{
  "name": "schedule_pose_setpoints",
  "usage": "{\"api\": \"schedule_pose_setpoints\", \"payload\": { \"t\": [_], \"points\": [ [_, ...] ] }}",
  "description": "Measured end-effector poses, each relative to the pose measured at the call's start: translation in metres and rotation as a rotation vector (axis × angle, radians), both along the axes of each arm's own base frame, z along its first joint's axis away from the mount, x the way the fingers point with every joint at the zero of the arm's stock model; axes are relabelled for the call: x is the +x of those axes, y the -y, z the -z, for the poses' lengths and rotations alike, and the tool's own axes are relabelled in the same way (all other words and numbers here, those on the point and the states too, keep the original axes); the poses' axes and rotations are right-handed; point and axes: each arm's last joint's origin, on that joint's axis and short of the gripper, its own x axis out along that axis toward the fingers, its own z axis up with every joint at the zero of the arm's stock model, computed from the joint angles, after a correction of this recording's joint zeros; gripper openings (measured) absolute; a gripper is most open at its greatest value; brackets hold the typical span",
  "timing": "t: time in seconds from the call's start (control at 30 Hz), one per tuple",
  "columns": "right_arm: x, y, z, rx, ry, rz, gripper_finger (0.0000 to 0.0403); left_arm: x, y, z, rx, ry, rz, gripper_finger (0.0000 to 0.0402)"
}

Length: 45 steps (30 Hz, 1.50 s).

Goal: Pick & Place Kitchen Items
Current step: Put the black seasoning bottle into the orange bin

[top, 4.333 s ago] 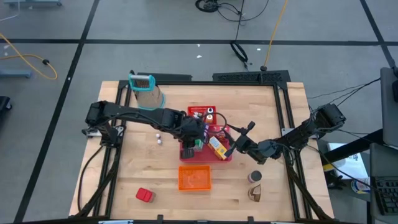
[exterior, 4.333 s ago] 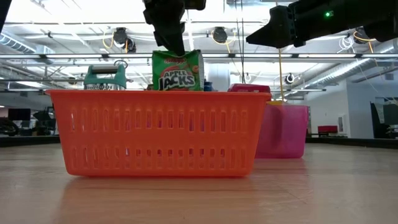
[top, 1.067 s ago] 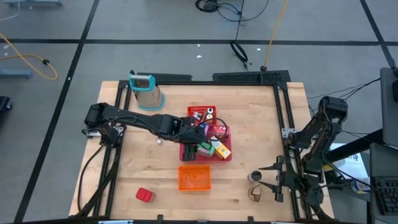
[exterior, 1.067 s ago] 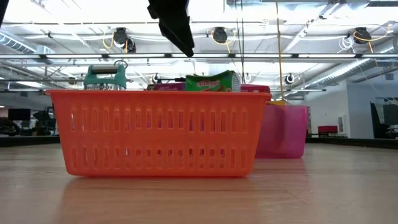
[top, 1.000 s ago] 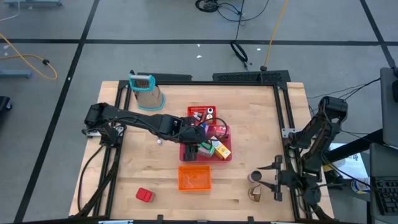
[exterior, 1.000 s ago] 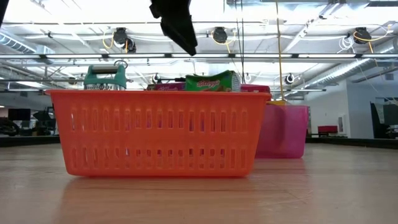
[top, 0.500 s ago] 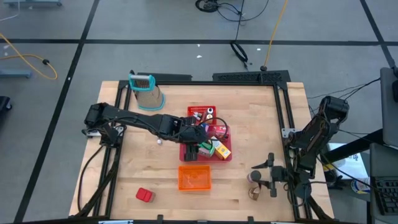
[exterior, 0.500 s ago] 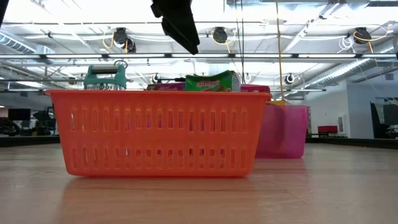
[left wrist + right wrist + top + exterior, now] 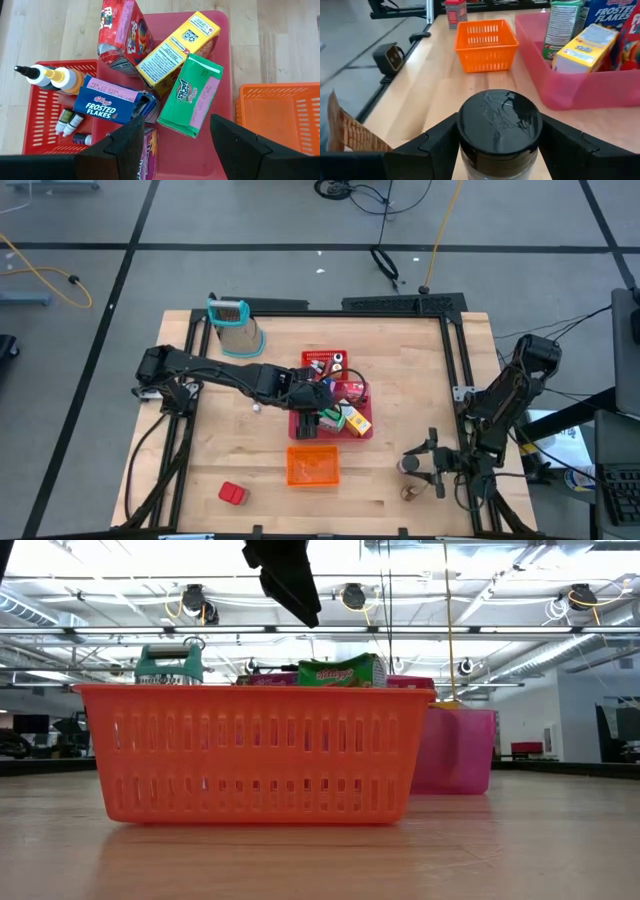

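Note:
My left gripper hovers open above the pink-red tray, touching nothing. In the tray lie a green box, a yellow box, a red cereal box and a blue box. A yellow squeeze bottle lies in the red basket beside it. My right gripper is open near the table's right near corner. Its fingers stand on either side of a small jar with a black lid that stands upright on the table. Whether they touch it, I cannot tell.
An orange basket sits nearer than the tray. A brown piece lies just near of the jar, and a red block lies at the near left. The grater stands at the far left. Two small pale things lie under the left arm.
My right gripper has moved from beside the tray nearer, slightly right and down to the jar, so that its open fingers now flank it. The left arm has stayed where it was above the tray.

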Motion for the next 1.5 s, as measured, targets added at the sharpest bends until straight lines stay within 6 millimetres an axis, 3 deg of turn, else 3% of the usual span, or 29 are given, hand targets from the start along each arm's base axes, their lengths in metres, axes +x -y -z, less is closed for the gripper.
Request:
{"api": "schedule_pose_setpoints", "payload": {
  "t": [0.27,0.5,0.77,1.03,1.33,1.5],
  "points": [
    [0.005,0.003,0.000,-0.037,0.001,0.018,0.0201,0.000,0.000,0.000,0.000,0.000,0.000,0.0225],
    [0.005,0.002,-0.002,-0.053,0.009,0.003,0.0201,0.000,0.000,0.000,-0.001,0.000,-0.002,0.0225],
    [0.015,0.013,-0.028,-0.054,0.104,0.071,0.0201,0.000,0.000,0.000,-0.004,-0.004,-0.001,0.0225],
    [0.047,0.028,-0.063,0.013,0.228,-0.008,0.0201,-0.001,0.001,0.001,-0.024,-0.008,-0.020,0.0225],
    [0.096,0.035,-0.067,-0.002,0.180,-0.063,0.0201,-0.006,0.018,0.002,-0.024,-0.038,0.032,0.0225],
    [0.123,0.029,-0.076,-0.041,0.179,-0.110,0.0201,-0.017,0.028,-0.011,-0.014,-0.008,0.065,0.0225]
  ]
}}
